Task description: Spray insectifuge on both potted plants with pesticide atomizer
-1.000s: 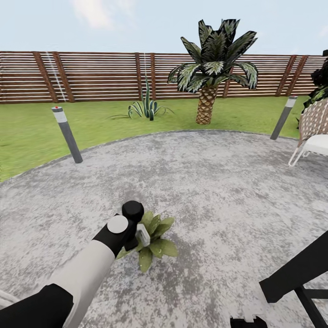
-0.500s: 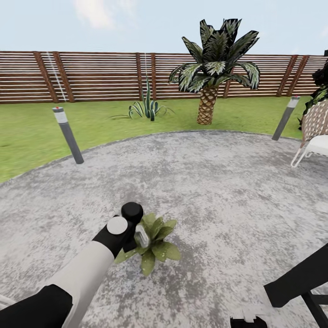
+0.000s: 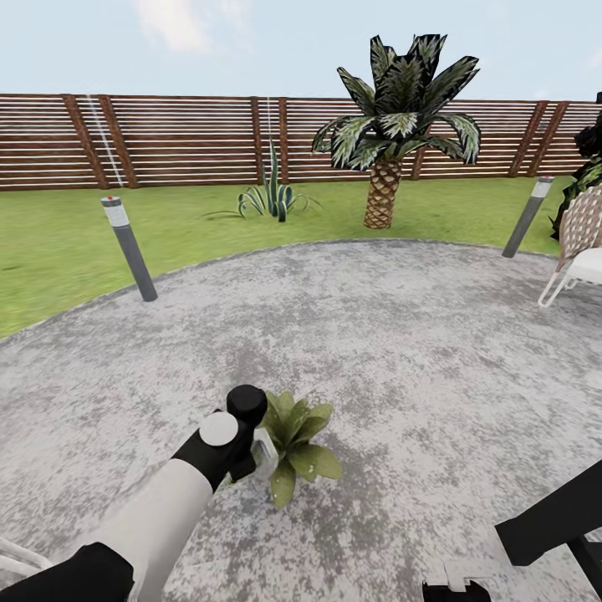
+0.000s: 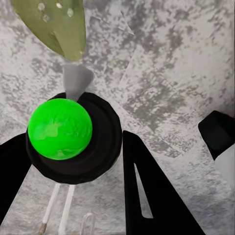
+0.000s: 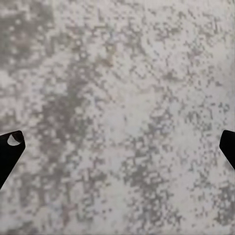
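My left pincer is pinching the pesticide atomizer, nozzle aimed at the potted plant right ahead of it, leaf nearly touching. Right pincer hangs spread wide, farther off.

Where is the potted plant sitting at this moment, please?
In the head view the potted plant sits low and left of centre on the grey paving, right beside the left tool.

Flat, even daylight w/ no clear source — the paving and lawn were bright, barely any cast shadows. Fence lines bowed toward the edges. Right wrist view was coarse, pixelated; the leaf up close looked soft.
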Tool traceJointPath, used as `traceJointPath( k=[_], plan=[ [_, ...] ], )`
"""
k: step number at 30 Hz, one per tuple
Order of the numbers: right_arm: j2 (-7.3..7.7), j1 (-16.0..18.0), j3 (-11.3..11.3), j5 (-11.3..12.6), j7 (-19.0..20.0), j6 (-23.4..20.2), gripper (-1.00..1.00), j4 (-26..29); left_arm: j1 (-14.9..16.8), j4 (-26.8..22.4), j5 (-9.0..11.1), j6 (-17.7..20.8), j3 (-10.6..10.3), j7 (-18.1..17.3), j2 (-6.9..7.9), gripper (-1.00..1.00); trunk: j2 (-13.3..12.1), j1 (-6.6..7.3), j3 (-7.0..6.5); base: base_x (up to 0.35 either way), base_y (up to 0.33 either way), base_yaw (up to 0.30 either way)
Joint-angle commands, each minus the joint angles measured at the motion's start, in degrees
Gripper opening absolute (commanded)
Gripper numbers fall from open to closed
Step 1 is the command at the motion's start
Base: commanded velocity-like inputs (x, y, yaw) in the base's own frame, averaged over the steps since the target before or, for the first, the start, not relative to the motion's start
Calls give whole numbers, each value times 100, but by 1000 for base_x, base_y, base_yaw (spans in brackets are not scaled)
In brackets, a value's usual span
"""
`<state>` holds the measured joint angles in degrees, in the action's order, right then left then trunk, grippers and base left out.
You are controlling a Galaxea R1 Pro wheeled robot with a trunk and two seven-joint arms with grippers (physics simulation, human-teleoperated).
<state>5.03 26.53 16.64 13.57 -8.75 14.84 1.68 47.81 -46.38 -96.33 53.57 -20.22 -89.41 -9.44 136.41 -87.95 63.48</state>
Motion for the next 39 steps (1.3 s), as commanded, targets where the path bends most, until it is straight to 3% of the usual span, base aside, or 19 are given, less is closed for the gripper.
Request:
traceJointPath(
  k=[1,7,11,13,15,16,18,20,22,24,29,31,32,34,35,37,39],
  plan=[
    [-1,2,49,49,-13,12,100,-1,93,-12,-45,67,-8,-59,-24,-100,2,1,5,0,0,0],
    [-1,2,49,49,-13,11,100,-1,567,-20,-11,83,-2,-59,-45,-100,2,1,5,0,0,0],
    [2,2,49,49,-13,14,100,-1,512,-9,-9,76,91,-59,47,-100,2,1,5,0,0,0],
    [1,2,49,49,-13,13,100,-1,488,-8,-9,75,250,-59,119,-100,2,1,5,-105,-79,0],
    [6,2,49,54,-13,17,100,-1,477,-11,-6,67,739,-59,234,-100,2,1,5,-269,-106,0],
    [13,2,44,59,-13,18,100,-1,468,-12,3,62,1152,-59,301,-100,2,1,5,-315,-57,0],
    [15,2,46,63,-13,19,100,-1,466,-10,115,28,1621,-59,346,-100,2,1,5,-327,-22,0],
    [16,2,46,65,-13,19,100,-1,456,-6,447,2,1939,-59,405,-100,2,1,5,-333,-6,99],
    [16,2,48,65,-13,19,100,-1,387,-4,842,-8,2020,-59,475,-100,2,1,5,-335,-2,213],
    [16,2,49,66,-13,19,100,-1,318,1,1262,-18,2047,188,522,-100,2,1,5,-335,0,261],
    [16,2,48,67,-13,19,100,2,149,-7,1655,-22,2074,643,651,-100,2,1,5,-226,0,275],
    [16,2,48,66,-13,19,100,6,-9,-10,1959,-130,2083,846,736,-100,2,1,5,-22,0,278],
    [16,2,47,66,-13,19,100,7,-104,-11,2258,-331,2097,1042,787,-100,2,1,5,-7,0,278],
    [16,2,49,67,-13,19,100,8,-360,-9,3191,-979,2346,1708,832,-100,2,1,5,-3,0,193],
    [16,2,49,69,-13,19,100,8,-464,-7,3516,-1248,2456,1987,838,-100,2,1,5,-1,0,89],
    [12,2,49,70,-2,19,100,11,-835,55,4328,-2132,2685,2731,853,-100,2,1,5,0,0,35],
    [4,2,58,59,16,15,100,22,-1172,81,4673,-2839,2747,3039,879,-100,2,1,5,0,0,11]
  ],
)
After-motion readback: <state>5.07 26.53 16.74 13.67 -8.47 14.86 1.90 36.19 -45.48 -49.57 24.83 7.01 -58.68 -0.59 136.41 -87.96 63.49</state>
